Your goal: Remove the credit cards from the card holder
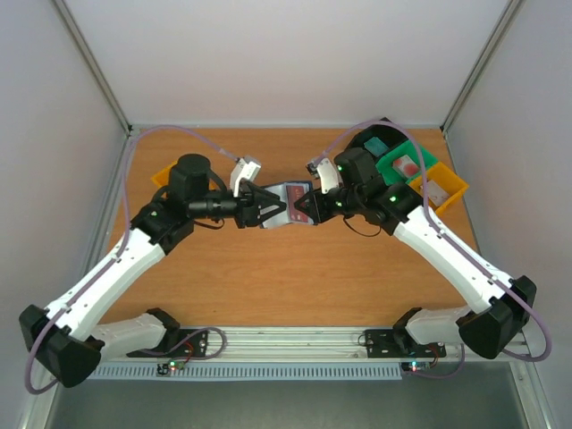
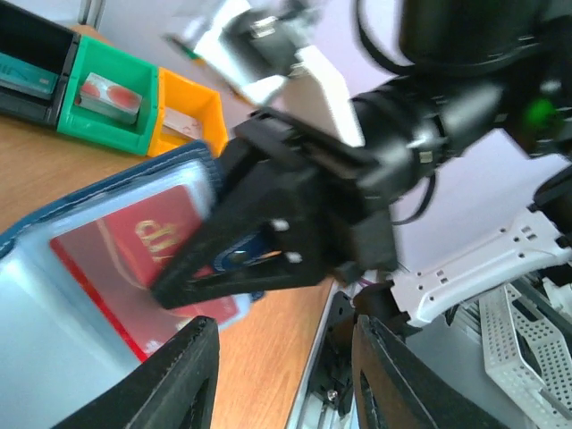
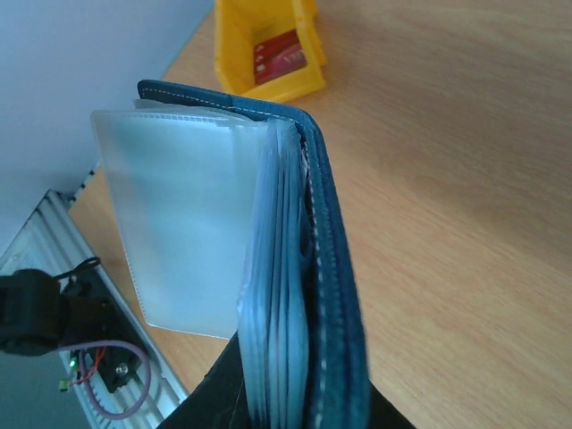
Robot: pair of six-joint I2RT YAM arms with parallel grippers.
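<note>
The navy card holder (image 1: 290, 198) hangs open above the middle of the table, between the two grippers. My right gripper (image 1: 310, 204) is shut on its spine edge; the right wrist view shows the navy cover (image 3: 335, 295) and its pale clear pockets (image 3: 179, 214) pinched between the fingers. A red credit card (image 2: 134, 250) sits inside a clear pocket of the card holder (image 2: 54, 313). My left gripper (image 1: 271, 214) is open and empty, its fingers (image 2: 174, 380) just beside the holder's free edge and facing the right gripper (image 2: 170, 288). Another red card (image 3: 279, 55) lies in a yellow bin (image 3: 234, 40).
A black bin (image 1: 375, 138), a green bin (image 1: 427, 161) and a yellow bin (image 1: 447, 188) stand at the back right. Another yellow bin (image 1: 164, 174) stands at the back left, partly behind my left arm. White walls close in the table on three sides.
</note>
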